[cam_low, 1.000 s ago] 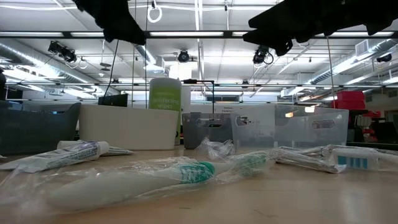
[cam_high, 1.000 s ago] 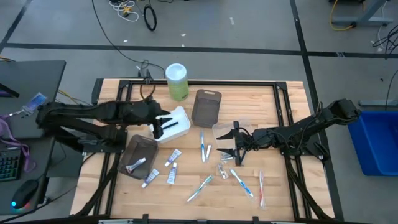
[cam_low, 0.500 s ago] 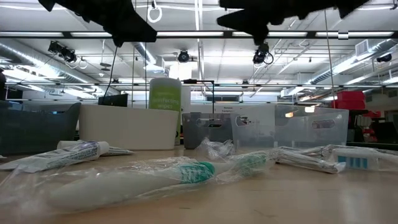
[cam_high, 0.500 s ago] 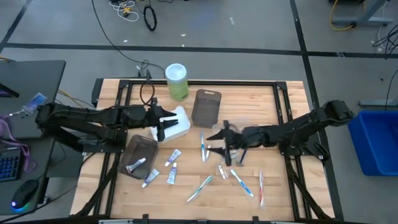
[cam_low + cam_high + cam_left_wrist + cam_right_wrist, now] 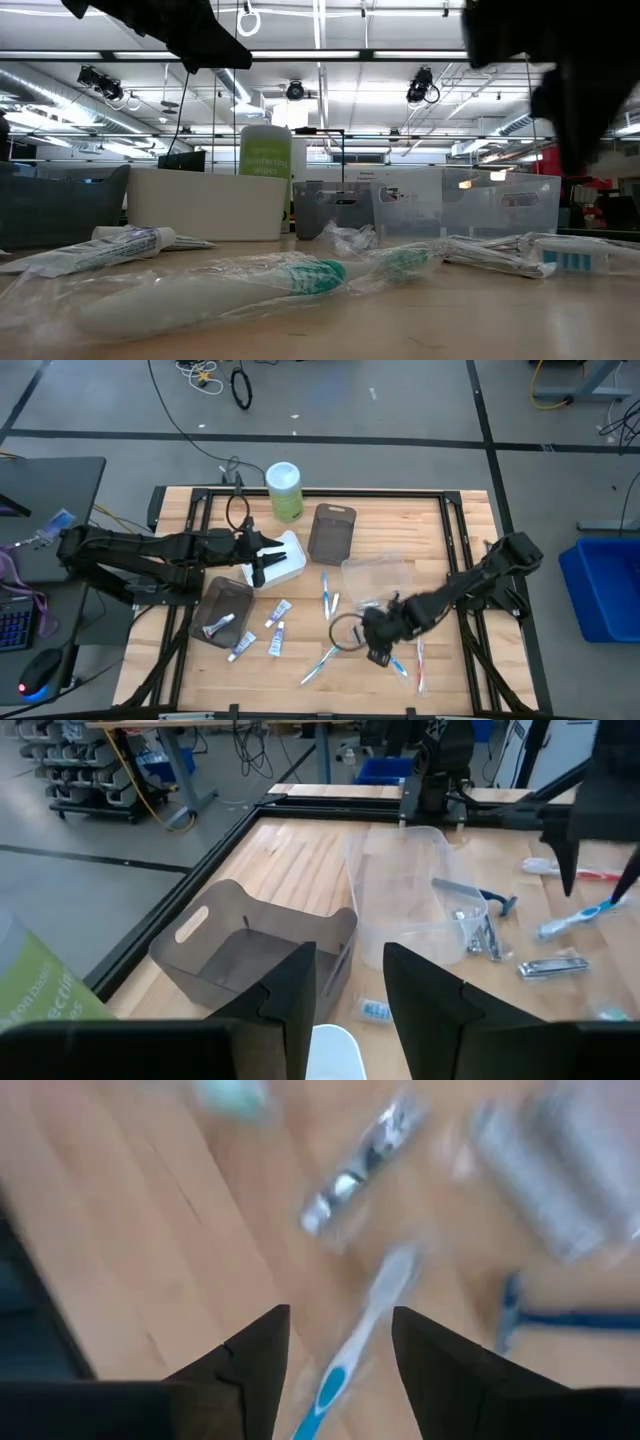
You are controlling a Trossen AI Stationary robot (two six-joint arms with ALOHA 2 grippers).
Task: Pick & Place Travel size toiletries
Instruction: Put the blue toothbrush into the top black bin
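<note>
Right gripper, jaws spread and empty, hovers over a toothbrush; it should centre on the handle before closing.

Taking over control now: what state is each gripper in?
Left gripper: open, empty, above the white tray.
Right gripper: open, empty, over a toothbrush.

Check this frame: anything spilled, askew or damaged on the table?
Nothing looks damaged. The toiletries lie loose across the table, unsorted rather than spilled, and the trays sit upright. The right gripper shows motion-blurred over the toothbrushes.
</note>
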